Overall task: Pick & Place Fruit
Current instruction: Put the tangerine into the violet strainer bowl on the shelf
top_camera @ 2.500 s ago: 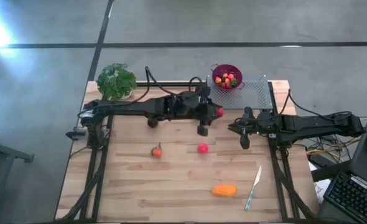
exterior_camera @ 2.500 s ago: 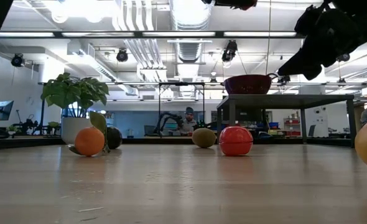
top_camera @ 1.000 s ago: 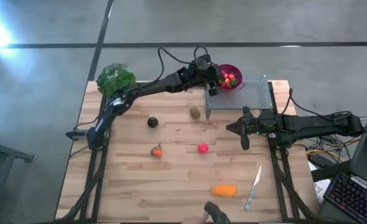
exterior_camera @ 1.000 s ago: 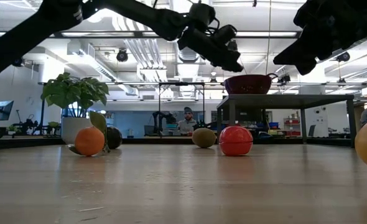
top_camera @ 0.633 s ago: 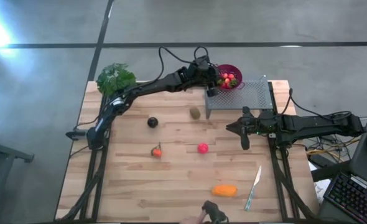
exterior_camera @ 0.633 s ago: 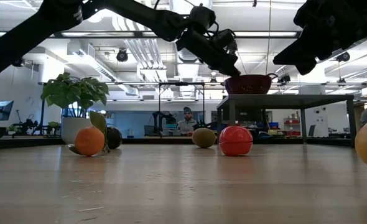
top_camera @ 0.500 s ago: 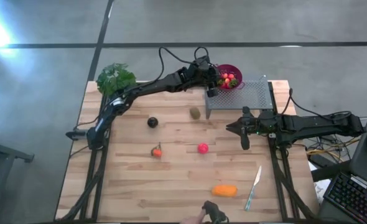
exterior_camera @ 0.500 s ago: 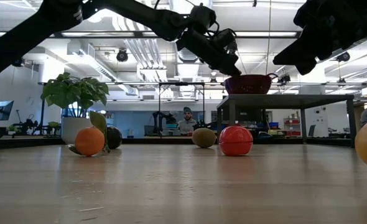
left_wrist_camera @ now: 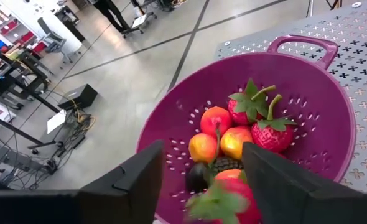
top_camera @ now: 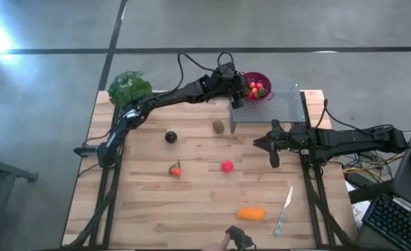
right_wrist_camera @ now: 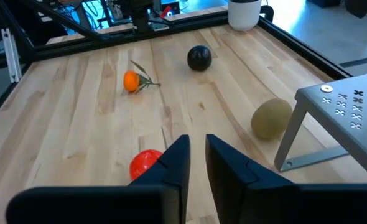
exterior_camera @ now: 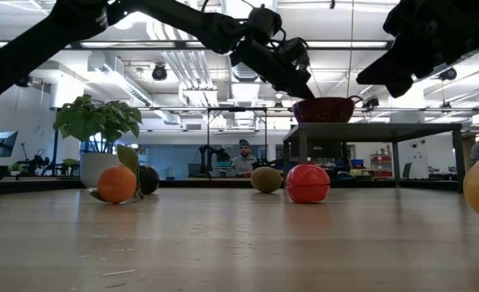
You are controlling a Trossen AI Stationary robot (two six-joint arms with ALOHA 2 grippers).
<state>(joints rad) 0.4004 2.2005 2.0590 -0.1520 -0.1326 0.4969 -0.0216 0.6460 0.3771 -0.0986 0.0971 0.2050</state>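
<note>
Up at the far side of the table (top_camera: 191, 209), the left gripper (top_camera: 238, 93) hangs right over the purple bowl (left_wrist_camera: 320, 106), which sits on a gray metal rack (top_camera: 278, 106). Its jaws are apart, and a red strawberry (left_wrist_camera: 230, 202) with green leaves shows between them, just above the fruit in the bowl; I cannot tell if the fingers touch it. In the bowl lie two more strawberries (left_wrist_camera: 267, 132), some small orange pieces (left_wrist_camera: 203, 147) and dark berries (left_wrist_camera: 199, 177). The right gripper (top_camera: 274, 155) waits above the wood, near the front of the rack, with its jaws close together and nothing in them. On the table, the brown kiwi (top_camera: 219, 126) lies near the rack's leg. The dark plum (top_camera: 171, 137) lies to the left of it. The little orange fruit with a leaf (top_camera: 175, 169) and the red ball (top_camera: 227, 166) lie nearer the middle, apart from each other. The long orange piece (top_camera: 251, 213) lies near the front edge, beside the pale knife (top_camera: 284, 209). A green plant (top_camera: 130, 88) stands at the far left corner.
</note>
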